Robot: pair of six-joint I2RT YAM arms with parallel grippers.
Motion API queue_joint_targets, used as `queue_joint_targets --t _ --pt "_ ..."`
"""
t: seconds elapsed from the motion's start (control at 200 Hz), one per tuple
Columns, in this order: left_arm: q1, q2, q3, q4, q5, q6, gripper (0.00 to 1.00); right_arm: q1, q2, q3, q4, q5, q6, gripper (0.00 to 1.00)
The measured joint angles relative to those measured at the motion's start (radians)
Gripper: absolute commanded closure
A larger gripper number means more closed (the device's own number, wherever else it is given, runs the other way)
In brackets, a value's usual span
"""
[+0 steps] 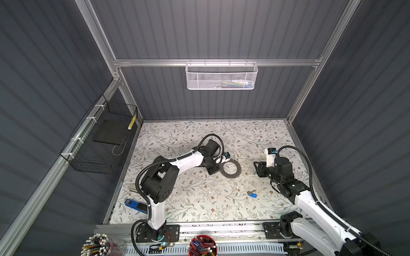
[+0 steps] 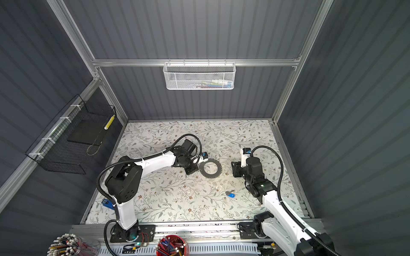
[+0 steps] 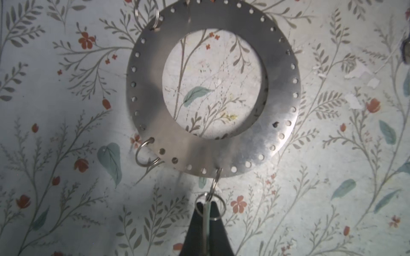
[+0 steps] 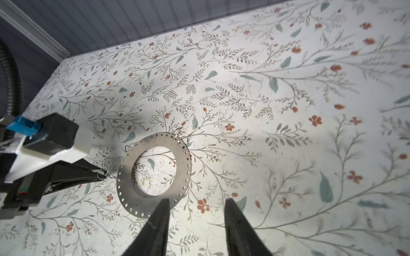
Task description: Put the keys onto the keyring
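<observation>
Left wrist view: left jaws clenched on the pale green key tag [image 3: 207, 211], seen edge-on. Its split ring links to a small ring in a rim hole of the keyring [image 3: 281, 88]. Keyring sits mid-counter [image 1: 199, 199], between both arms. Right jaws spread, empty, near keyring. Blue-tagged key [image 1: 252, 195] lies on counter, well apart.

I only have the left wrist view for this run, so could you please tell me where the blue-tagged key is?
Observer: The blue-tagged key lies loose on the table, between the keyring and the right arm's base.
Operator: Thank you; is the right gripper holding anything?
Observer: No, the right gripper is open and empty, beside the keyring.
Operator: Anything else lying about?
Observer: A blue-and-black stapler lies by the left arm's base.
</observation>
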Motion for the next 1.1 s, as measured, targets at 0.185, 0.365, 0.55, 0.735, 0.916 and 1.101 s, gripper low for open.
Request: queue_joint_targets --t 0.185,0.365,0.55,0.735,0.916,1.101 --pt "0.000 -0.043 -0.080 -0.018 -0.079 0.021 0.88 0.000 0.037 0.028 -0.036 -0.033 0.042 0.54" --pt "0.010 -0.101 -0.135 -0.025 -0.164 0.032 0.76 0.002 0.080 0.056 -0.064 -0.022 0.084 0.58" --pt "0.034 -0.220 -0.182 0.028 -0.201 -0.004 0.72 0.013 0.093 0.063 -0.084 0.074 0.130 0.54" --pt "0.041 -0.265 -0.182 0.181 -0.204 -0.148 0.63 0.040 0.128 0.091 -0.082 0.169 0.175 0.57" --pt "0.041 -0.280 -0.186 0.345 -0.235 -0.361 0.54 0.207 0.198 0.120 0.010 0.333 0.201 0.64" --pt "0.041 -0.268 -0.163 0.385 -0.256 -0.533 0.55 0.330 0.338 0.150 0.034 0.495 0.218 0.62"
